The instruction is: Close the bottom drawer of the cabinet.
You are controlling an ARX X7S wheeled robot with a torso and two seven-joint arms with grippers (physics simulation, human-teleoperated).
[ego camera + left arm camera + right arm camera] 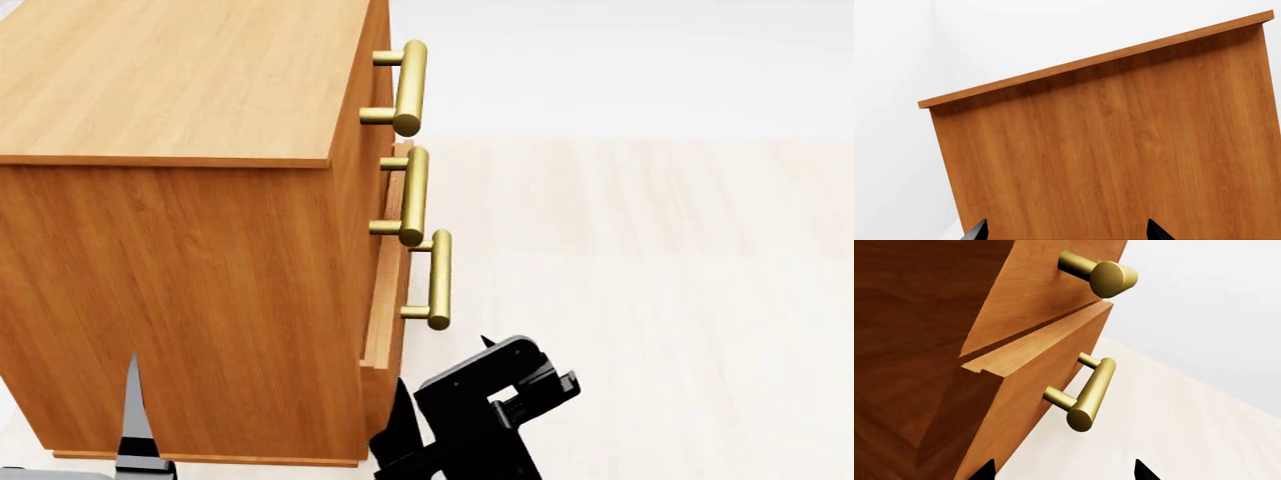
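Head view: the cabinet fills the 9 o'clock half of the picture, and the bottom drawer sits proud of the cabinet's front, only slightly out, its face stepping forward of the two drawers above it. Its brass handle is a bar whose long axis runs along the drawer front; in this view it runs from 12 to 6 o'clock, and the drawer front faces 3 o'clock, out over the pale floor. The right claw hangs at 5 o'clock from that handle, just beside the drawer front and apart from it, a sensible spot, I'd judge, for a push toward 9 o'clock. In its wrist view, two dark tips show spread apart, so it reads as parted and empty. The left claw faces the cabinet's plain side panel, tips likewise wide apart, gripping nothing, seemingly parked clear.
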